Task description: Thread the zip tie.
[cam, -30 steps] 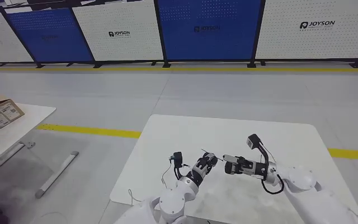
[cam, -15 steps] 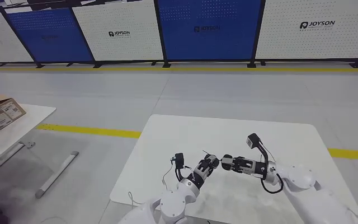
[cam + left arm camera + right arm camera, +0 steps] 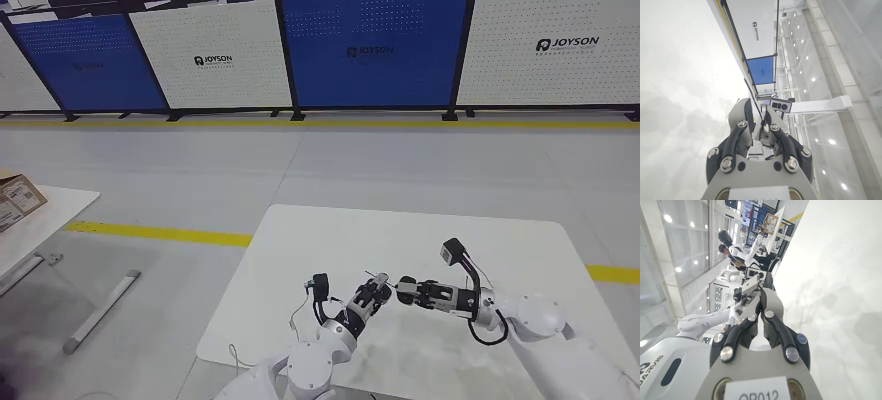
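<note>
Zip tie (image 3: 750,91): threading apparently unfinished.
Pinched in closed right hand (image 3: 761,298); half-spread left hand (image 3: 758,106) at its 9 o'clock.

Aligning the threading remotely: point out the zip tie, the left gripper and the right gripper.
zip tie (image 3: 752,98), left wrist view, middle of the black strap.
left gripper (image 3: 378,291), top view, its tip.
right gripper (image 3: 404,291), top view, its tip.

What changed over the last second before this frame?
The right gripper closed, its tip staying close to the left gripper's above the table. Nothing was visibly taken or released. The zip tie stays at the grippers; arms otherwise unchanged.
</note>
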Motion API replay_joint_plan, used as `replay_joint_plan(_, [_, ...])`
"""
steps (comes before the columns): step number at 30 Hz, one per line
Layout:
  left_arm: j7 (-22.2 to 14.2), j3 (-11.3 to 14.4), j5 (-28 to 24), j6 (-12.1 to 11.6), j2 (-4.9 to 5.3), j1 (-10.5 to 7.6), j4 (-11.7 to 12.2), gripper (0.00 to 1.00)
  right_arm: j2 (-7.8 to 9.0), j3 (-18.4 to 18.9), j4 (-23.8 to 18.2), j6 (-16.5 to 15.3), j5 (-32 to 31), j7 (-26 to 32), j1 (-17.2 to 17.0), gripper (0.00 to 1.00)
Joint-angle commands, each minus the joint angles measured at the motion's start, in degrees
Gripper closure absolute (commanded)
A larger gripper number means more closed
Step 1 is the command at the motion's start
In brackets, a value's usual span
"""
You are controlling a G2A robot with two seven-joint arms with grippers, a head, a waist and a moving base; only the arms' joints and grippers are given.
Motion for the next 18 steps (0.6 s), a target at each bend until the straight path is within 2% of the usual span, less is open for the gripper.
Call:
replay_joint_plan(1, [0.0, 0.0, 0.0, 0.0, 0.0, 0.0, 0.0, 0.0, 0.0, -0.01, 0.0, 0.0, 0.0, -0.01, 0.0, 1.0])
replay_joint_plan(4, [0.0, 0.0, 0.0, 0.0, 0.0, 0.0, 0.0, 0.0, 0.0, -0.01, 0.0, 0.0, 0.0, -0.01, 0.0, 1.0])
replay_joint_plan(8, [-5.22, -0.69, 1.52, -0.82, 0.23, 0.38, 0.41, 0.0, 0.0, -0.01, 0.0, 0.0, 0.0, -0.01, 0.0, 1.0])
replay_joint_plan(9, [-7.18, -1.47, 1.05, -0.93, 0.41, 0.47, 0.49, 0.0, 0.0, -0.01, 0.0, 0.0, 0.0, -0.01, 0.0, 1.0])
replay_joint_plan(11, [-13.05, -3.64, 0.68, 0.6, 1.11, 0.53, 0.6, 0.0, 0.0, -0.01, 0.0, 0.0, 0.0, -0.01, 0.0, 1.0])
replay_joint_plan(14, [-20.32, -7.26, 0.84, 1.51, 2.29, 1.66, 0.09, 0.0, 0.0, -0.01, 0.0, 0.0, 0.0, -0.01, 0.0, 1.0])
replay_joint_plan(16, [-21.33, -9.49, 0.95, 1.82, 2.76, 2.36, -0.09, 0.0, 0.0, -0.01, 0.0, 0.0, 0.0, -0.01, 0.0, 1.0])
replay_joint_plan(18, [-21.33, -9.49, 0.95, 1.82, 2.76, 2.36, -0.09, 0.0, 0.0, -0.01, 0.0, 0.0, 0.0, -0.01, 0.0, 1.0])
